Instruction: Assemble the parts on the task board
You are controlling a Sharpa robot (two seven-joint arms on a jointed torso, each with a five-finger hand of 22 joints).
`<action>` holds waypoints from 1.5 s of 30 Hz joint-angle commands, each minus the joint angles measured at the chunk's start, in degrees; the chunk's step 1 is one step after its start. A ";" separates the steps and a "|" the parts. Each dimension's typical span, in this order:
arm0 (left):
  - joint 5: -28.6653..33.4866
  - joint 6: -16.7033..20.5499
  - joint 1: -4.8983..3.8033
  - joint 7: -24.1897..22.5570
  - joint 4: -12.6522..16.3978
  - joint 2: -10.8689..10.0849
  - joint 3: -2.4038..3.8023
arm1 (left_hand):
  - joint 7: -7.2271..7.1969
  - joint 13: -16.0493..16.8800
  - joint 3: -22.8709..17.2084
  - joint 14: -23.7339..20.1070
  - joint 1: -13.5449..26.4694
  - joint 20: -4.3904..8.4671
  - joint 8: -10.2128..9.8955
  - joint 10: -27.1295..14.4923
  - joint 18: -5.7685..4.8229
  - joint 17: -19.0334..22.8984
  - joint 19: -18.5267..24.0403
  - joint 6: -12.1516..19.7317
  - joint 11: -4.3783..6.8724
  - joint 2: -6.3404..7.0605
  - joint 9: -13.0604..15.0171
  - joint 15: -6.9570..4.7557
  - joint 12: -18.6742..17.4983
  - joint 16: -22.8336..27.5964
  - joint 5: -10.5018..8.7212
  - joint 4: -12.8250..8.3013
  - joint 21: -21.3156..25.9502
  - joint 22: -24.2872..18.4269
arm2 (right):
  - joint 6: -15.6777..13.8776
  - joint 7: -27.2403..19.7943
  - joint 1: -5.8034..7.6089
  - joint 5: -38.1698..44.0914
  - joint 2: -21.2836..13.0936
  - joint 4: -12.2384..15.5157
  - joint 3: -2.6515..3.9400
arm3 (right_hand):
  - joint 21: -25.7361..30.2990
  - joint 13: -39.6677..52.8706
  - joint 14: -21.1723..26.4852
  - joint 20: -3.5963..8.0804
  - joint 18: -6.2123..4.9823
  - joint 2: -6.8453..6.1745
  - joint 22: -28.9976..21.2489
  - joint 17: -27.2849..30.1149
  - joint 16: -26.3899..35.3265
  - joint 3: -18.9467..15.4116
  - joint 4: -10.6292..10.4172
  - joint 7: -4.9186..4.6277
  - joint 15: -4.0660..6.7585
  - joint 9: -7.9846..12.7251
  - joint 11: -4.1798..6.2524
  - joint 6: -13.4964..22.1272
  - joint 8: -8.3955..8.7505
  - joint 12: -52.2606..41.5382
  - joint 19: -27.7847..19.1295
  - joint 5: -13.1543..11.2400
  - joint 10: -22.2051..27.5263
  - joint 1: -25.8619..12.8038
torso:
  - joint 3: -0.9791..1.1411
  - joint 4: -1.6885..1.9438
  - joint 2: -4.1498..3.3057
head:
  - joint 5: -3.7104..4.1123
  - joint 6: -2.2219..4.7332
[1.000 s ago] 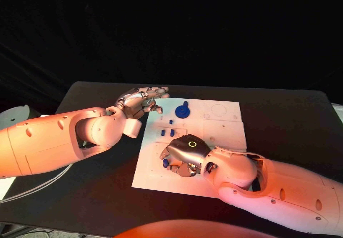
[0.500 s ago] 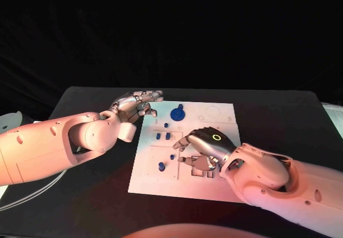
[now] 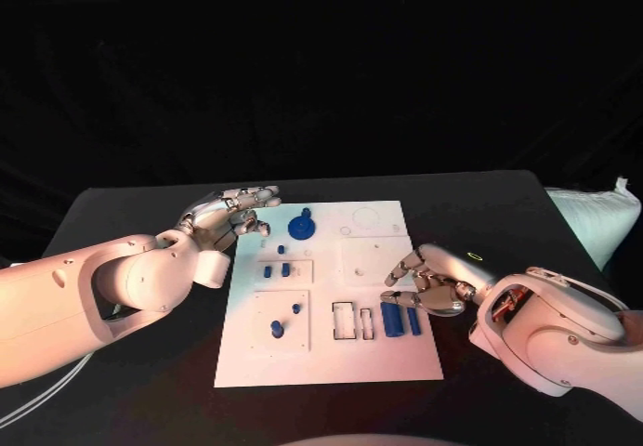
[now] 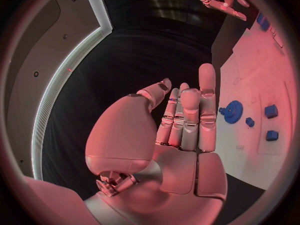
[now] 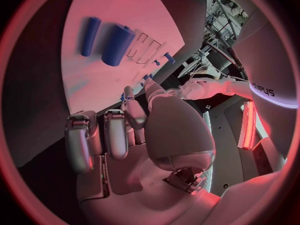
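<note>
The right hand [image 3: 431, 285], fingers loosely curled and holding nothing, hovers nearest two blue cylinders [image 3: 393, 318] lying lengthwise at its seven o'clock on the task board [image 3: 402, 358].

Both arms are big, round and white, with smooth shells and small dark screw holes along them. The left hand [image 3: 225, 216] is shiny silver metal with jointed fingers and a smooth, rounded palm cover. The right hand [image 3: 429, 283] looks the same, and a little ring light glows on its back. The robot's body has dark letters printed on it.
</note>
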State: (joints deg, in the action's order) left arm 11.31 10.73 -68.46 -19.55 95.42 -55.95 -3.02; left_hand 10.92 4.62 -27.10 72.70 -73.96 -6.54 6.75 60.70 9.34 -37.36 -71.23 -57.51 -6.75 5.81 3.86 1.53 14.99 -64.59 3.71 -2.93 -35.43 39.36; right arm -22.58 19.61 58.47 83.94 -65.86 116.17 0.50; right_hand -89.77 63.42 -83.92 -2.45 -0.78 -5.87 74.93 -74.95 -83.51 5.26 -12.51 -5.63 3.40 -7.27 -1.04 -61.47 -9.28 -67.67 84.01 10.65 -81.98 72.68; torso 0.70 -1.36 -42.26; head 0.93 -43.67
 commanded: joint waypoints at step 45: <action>-0.23 -1.34 -0.02 -0.38 0.59 -0.80 -0.09 | 0.07 -0.03 0.06 -0.49 0.01 -0.38 0.21 -0.31 1.05 0.05 -0.03 0.53 0.12 -0.22 0.03 -0.08 0.18 -0.18 0.33 -0.20 0.38 -0.09 | 10.73 14.11 -4.55 9.42 6.98 -4.34 -0.56 | -0.23 14.91 -4.32 -0.27 0.78 2.21 15.07 -4.66 -1.05 -7.33 -3.72 0.18 -0.06 -4.03 0.23 2.08 -4.01 -10.34 5.99 2.20 -1.34 -0.47 | -0.31 -0.74 0.20 | -0.64 -1.31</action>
State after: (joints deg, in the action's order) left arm 11.30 10.46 -68.47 -19.58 95.82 -56.77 -3.13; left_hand 10.92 4.62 -27.10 72.70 -73.96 -6.54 6.75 60.71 9.34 -37.38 -71.23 -57.51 -6.75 5.81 3.86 1.53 14.98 -64.59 3.71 -2.93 -35.43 39.36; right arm -14.21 32.89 54.61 92.71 -58.98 112.46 0.47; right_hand -89.76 63.50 -83.93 -2.46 -0.80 -4.48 74.90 -74.91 -84.22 -1.81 -16.28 -5.35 3.37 -11.42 -1.13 -59.80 -13.31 -70.06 84.00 12.75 -82.93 72.09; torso 0.41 -2.05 -42.07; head 0.38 -44.95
